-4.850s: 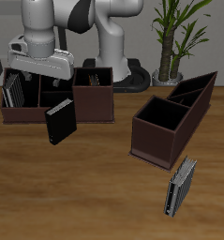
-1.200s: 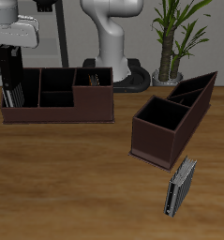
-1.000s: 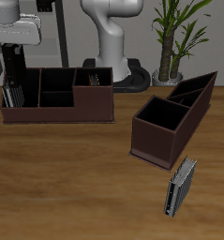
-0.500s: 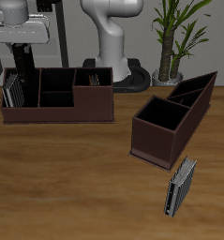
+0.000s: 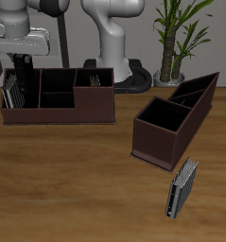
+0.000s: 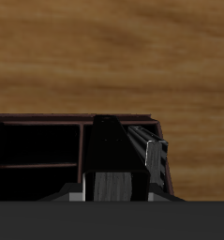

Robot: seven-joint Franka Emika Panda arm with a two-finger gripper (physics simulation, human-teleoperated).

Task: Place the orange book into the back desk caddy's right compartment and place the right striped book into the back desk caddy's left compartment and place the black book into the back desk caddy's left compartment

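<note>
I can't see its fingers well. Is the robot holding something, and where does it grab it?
Yes: the gripper holds the black book by its top end, its lower part still above the caddy.

One camera sits high in front of the table point(image 5: 86, 180) and looks down and back across all of it. The other rides on the arm, very close, looking straight down into the back desk caddy point(image 6: 48, 155). Both see that caddy point(image 5: 58, 109) and the wood.
</note>
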